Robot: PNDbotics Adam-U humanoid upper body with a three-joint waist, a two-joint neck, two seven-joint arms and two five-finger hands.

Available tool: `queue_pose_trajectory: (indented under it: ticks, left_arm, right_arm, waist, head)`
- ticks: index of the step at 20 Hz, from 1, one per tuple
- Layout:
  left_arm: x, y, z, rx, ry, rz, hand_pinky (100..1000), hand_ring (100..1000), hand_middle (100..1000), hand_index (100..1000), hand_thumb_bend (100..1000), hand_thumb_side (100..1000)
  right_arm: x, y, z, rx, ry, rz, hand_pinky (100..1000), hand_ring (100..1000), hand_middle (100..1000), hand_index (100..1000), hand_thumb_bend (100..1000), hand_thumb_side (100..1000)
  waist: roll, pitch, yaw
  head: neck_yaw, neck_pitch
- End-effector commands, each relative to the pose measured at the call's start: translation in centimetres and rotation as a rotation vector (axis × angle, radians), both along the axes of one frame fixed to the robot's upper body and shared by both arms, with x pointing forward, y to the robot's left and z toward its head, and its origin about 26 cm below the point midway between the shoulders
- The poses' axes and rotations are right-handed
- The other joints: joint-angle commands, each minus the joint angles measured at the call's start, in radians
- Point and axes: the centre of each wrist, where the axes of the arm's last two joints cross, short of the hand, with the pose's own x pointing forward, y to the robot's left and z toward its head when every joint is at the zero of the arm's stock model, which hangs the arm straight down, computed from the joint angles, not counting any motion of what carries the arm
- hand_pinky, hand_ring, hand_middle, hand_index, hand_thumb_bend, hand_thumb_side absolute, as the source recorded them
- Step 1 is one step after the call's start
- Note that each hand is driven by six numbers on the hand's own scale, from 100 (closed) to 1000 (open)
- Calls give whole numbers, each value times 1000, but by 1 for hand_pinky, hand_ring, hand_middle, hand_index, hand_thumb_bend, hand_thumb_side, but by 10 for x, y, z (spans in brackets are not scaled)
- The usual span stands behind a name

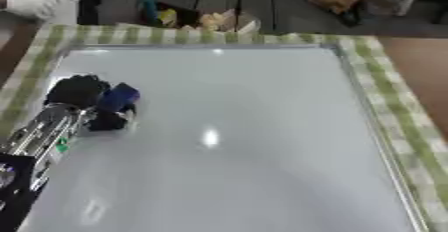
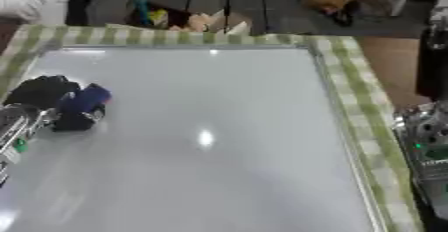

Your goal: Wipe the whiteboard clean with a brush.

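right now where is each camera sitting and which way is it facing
Left eye view: in the head, looking down at the whiteboard on a green checked cloth; the left robot hand and silver forearm come in at the lower left, the hand curled round a blue brush.
Right eye view: in the head, set slightly to the right, facing down the same way; it also shows part of the right arm at the right edge.
Shared: the board, cloth, brush and left robot hand, and the clutter on the floor beyond.

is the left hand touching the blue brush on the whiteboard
Touching. In the left eye view the left hand has its dark fingers curled round the blue brush, with no gap between them, near the left edge of the whiteboard.
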Motion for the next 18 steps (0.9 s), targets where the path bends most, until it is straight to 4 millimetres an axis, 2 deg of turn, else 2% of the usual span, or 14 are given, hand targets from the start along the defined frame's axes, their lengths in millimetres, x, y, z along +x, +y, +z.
queue_pose_trajectory:
  ticks: [1,18]
  left_arm:
    - [4,22,-12,14,34,84,116,398,460,709,100,807]
    - [4,37,7,-105,-42,178,100,381,449,703,100,811]
  right_arm:
    - [-3,-1,7,-7,-25,7,820,886,717,827,100,1000]
    - [-3,-1,5,-6,-18,6,820,887,717,828,100,1000]
  waist:
    - [-4,-13,4]
    - [-3,-14,9]
  head:
    - [-3,-10]
    - [-8,-10]
